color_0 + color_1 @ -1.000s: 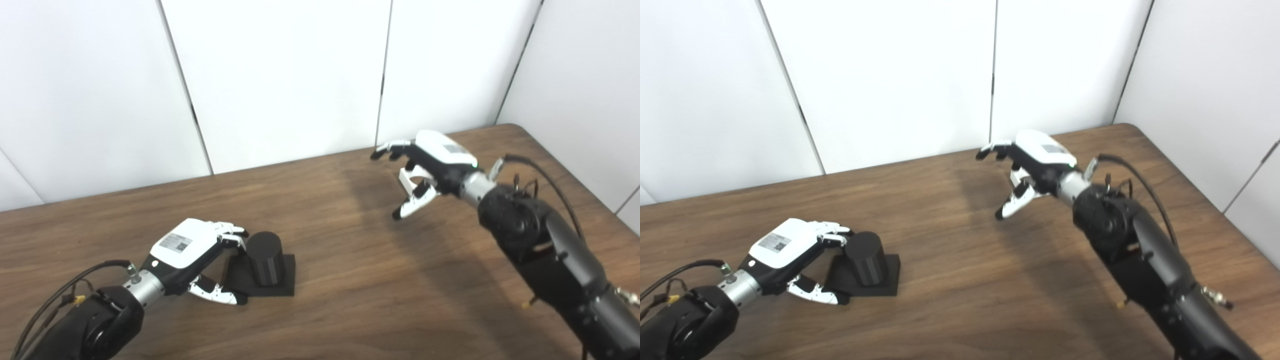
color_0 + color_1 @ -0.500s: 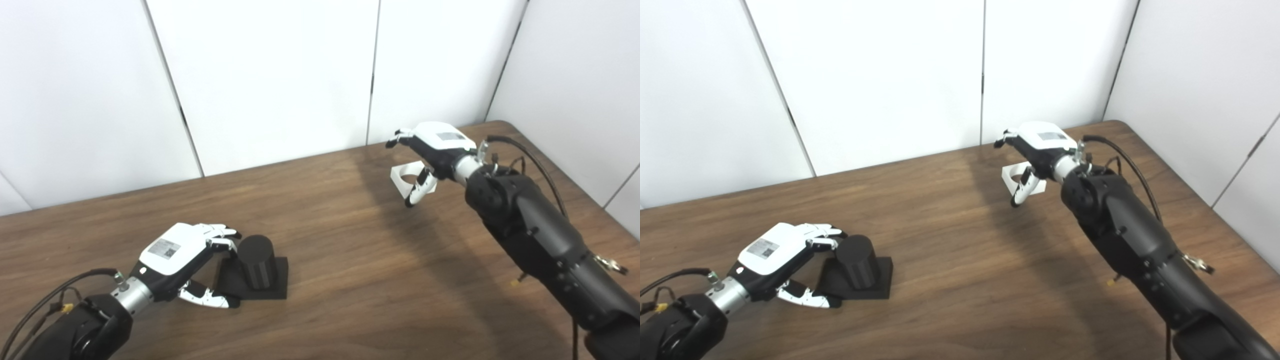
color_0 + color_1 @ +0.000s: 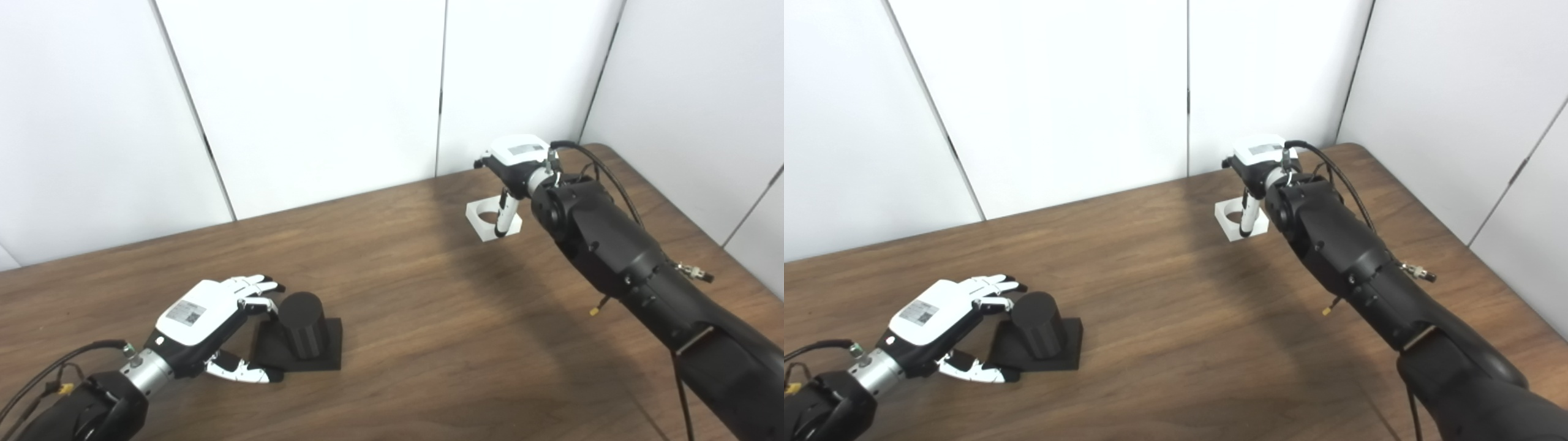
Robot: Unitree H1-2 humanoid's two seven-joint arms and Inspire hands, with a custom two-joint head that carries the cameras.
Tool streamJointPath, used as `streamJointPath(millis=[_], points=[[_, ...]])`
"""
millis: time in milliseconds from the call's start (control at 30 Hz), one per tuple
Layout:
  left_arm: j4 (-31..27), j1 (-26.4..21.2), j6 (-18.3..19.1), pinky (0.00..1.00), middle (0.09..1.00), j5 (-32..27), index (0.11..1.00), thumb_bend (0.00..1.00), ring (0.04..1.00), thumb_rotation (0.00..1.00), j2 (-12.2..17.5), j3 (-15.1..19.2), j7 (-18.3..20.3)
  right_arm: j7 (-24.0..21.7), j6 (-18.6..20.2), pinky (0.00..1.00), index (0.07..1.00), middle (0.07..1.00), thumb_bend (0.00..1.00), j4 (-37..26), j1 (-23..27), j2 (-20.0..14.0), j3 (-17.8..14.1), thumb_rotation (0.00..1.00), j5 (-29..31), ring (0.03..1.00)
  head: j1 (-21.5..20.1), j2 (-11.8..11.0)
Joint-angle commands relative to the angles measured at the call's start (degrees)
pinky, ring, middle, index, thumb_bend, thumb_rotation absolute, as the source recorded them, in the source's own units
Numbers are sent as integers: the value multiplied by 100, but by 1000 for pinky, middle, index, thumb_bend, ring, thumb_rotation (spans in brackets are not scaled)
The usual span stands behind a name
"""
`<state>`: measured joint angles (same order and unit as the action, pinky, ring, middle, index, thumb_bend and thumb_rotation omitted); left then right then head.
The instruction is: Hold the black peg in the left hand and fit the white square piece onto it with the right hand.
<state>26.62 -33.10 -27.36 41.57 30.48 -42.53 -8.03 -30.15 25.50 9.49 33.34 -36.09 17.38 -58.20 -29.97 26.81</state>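
The black peg (image 3: 302, 326) stood upright on its flat black square base on the wooden counter (image 3: 429, 343), toward the near left part of it. The left hand (image 3: 205, 318) lay just to the left of the peg, low over the counter, its fingers (image 3: 260, 286) spread and curved toward the peg's upper side and its thumb stretched along the near edge of the base. The fingertips were at or very near the peg's wall, but the hand was not closed around it; whether they touched could not be told. A small square code label sat on the white back of that hand, too small to read.

The white square piece (image 3: 490, 218), a flat block with a round hole through it, lay on the counter well apart from the peg, far off to its right and toward the back wall. The right hand (image 3: 513, 165) hovered over the right side of this piece, with the thumb reaching down in front of the piece's near right corner. The rest of its fingers were hidden behind the hand's own back, so how far apart they were, and whether they gripped the piece, could not be told. A grey label with unreadable print showed on the back of the right hand.
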Motion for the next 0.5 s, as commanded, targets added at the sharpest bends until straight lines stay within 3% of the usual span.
streamJointPath(millis=[0,167,467], points=[[323,447,50,872,878,584,491,521,910,81,240,-421,649,159,-12,797,860,932,953,41,344,-196,-56,176,-109,911,26,28],[265,458,52,873,874,574,491,521,901,81,272,-402,665,238,-80,801,857,929,987,416,383,-254,91,204,-215,916,63,52],[153,448,48,841,854,530,490,521,875,79,323,-378,671,-8,-162,789,849,924,977,849,448,-283,338,193,-159,892,100,100]])
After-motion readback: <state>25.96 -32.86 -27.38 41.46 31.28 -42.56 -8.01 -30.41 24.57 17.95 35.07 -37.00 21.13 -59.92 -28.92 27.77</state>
